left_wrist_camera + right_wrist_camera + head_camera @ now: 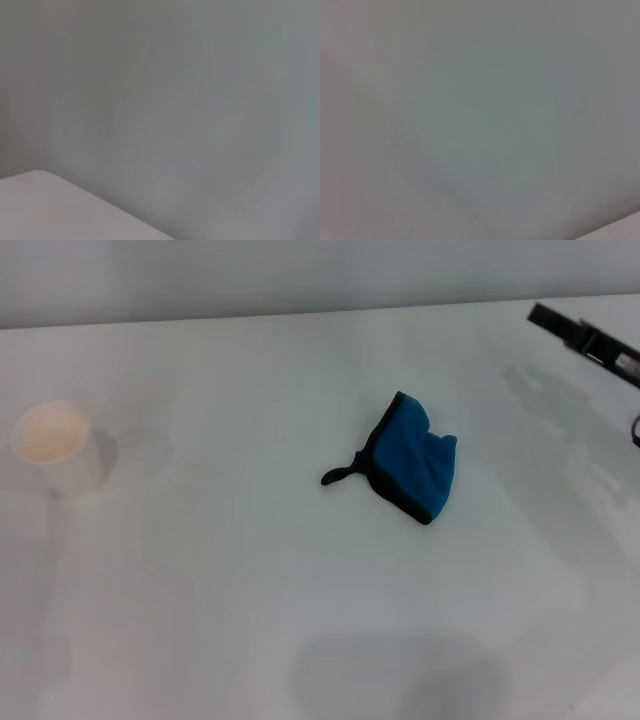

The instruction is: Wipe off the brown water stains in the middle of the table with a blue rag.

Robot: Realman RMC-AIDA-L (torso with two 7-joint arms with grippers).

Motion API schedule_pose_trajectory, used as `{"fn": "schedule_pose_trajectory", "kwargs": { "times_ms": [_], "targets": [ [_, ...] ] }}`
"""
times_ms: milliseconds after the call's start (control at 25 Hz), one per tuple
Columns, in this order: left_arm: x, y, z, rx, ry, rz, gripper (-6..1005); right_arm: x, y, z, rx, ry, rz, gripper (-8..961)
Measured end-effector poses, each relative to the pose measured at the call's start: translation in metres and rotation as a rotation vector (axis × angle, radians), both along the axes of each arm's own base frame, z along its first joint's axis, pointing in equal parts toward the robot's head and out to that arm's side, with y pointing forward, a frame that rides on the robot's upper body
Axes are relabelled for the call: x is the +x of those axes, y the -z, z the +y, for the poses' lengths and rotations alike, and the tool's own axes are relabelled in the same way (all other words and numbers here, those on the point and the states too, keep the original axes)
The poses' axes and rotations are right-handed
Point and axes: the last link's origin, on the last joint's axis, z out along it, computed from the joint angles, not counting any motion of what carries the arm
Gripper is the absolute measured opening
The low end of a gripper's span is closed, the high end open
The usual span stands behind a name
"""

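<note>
The right hand (585, 337) showed only as a dark, slim piece of hardware reaching in from the far right corner of the head view, raised over the tabletop (250, 580) and well apart from everything on it. Whether it was apart or together could not be told. The left hand was not seen in any view.

Nearest to that hand, somewhat right of the middle of the tabletop, lay the blue rag (412, 460), crumpled into a rough fold, its black trim running along the left and lower edges and its short black loop tail pointing left. Nothing touched it.

Farther left, a faint tan speck or two near the left-centre was all that could be made out of the brown water stains (198, 467), well apart from the rag. At the far left stood a white cup (55, 445), upright, its inside cream-coloured.

Both wrist views gave only plain grey-white surface.
</note>
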Motion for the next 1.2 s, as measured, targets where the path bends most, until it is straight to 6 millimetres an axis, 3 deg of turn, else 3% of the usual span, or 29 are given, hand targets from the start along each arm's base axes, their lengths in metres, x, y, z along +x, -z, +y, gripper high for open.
{"fn": "schedule_pose_trajectory", "kwargs": {
  "times_ms": [160,320,480,1200],
  "targets": [
    [0.001,-0.002,0.0,0.007,0.013,0.015,876,0.015,0.018,-0.005,0.033,-0.056,-0.342,453],
    [0.004,-0.008,-0.001,0.03,0.047,0.04,875,0.026,0.041,-0.011,0.069,-0.013,-0.502,453],
    [0.008,-0.011,-0.002,0.046,0.076,0.054,875,0.024,0.045,-0.016,0.127,-0.012,-0.529,453],
    [-0.007,-0.02,-0.01,0.116,-0.019,0.03,876,0.026,0.028,-0.021,0.263,0.028,-0.445,453]
  ]
}}
